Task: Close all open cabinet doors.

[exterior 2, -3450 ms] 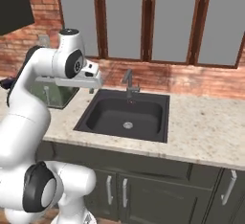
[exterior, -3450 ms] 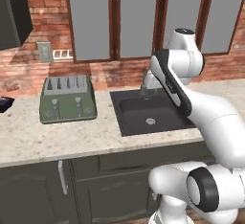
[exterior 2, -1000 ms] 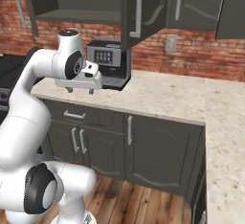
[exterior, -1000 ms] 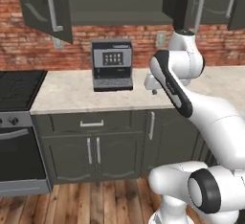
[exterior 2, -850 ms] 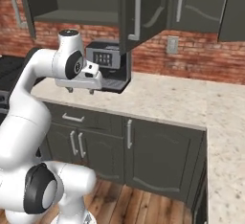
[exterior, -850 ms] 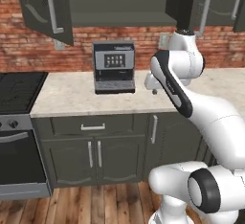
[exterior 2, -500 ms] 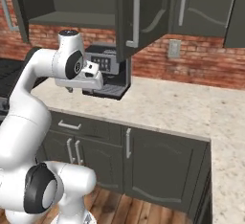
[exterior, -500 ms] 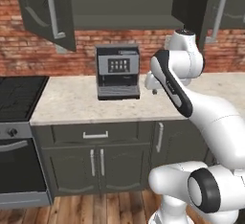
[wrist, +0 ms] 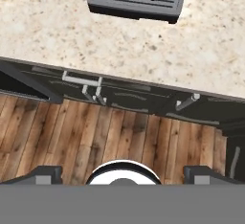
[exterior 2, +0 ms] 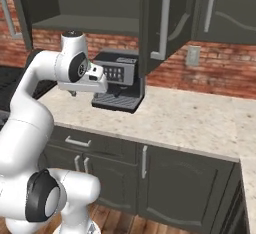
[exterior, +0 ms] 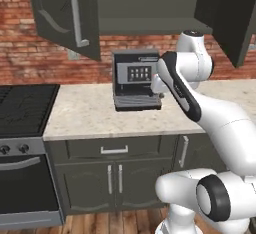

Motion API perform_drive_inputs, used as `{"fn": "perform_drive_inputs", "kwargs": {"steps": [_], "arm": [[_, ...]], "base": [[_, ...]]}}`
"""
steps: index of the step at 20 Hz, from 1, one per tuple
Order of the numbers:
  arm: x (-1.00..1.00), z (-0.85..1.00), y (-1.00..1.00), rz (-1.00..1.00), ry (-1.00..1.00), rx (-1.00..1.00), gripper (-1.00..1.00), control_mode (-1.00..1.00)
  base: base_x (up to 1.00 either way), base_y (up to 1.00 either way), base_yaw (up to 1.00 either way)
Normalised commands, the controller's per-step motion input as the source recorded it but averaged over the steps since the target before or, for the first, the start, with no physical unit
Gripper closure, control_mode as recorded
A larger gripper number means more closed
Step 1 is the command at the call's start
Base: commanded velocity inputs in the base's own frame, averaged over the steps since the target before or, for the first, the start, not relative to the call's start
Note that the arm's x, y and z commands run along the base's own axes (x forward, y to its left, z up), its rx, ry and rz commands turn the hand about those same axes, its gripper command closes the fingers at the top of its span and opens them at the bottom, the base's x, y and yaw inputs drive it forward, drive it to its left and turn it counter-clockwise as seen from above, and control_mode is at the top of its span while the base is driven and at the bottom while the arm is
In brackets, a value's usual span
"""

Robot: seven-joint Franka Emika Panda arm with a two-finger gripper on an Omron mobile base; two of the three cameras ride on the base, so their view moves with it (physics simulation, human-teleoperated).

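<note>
Above coffee machine (exterior: 136, 79), open cabinet doors (exterior: 65, 15)

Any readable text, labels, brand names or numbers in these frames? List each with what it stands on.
No text can be read in any view.
Coffee machine: its front panel shows a grid of small pale marks, too small and blurred to read.
Stove: knobs carry no legible markings.
Cabinet doors: plain, no labels.

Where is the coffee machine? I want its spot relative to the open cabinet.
The coffee machine stands on the counter against the brick wall, below the open wall cabinet, between its two swung-out cabinet doors.
</note>
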Motion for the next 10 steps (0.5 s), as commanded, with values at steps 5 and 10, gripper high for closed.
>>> {"fn": "perform_drive_inputs", "kwargs": {"steps": [5, 10], "arm": [[0.00, 0.00, 0.00, 0.00, 0.00, 0.00, -1.00, 1.00], [0.00, 0.00, 0.00, 0.00, 0.00, 0.00, -1.00, 1.00]], "base": [[0.40, 0.48, -0.07], [0.48, 0.13, -0.03]]}}
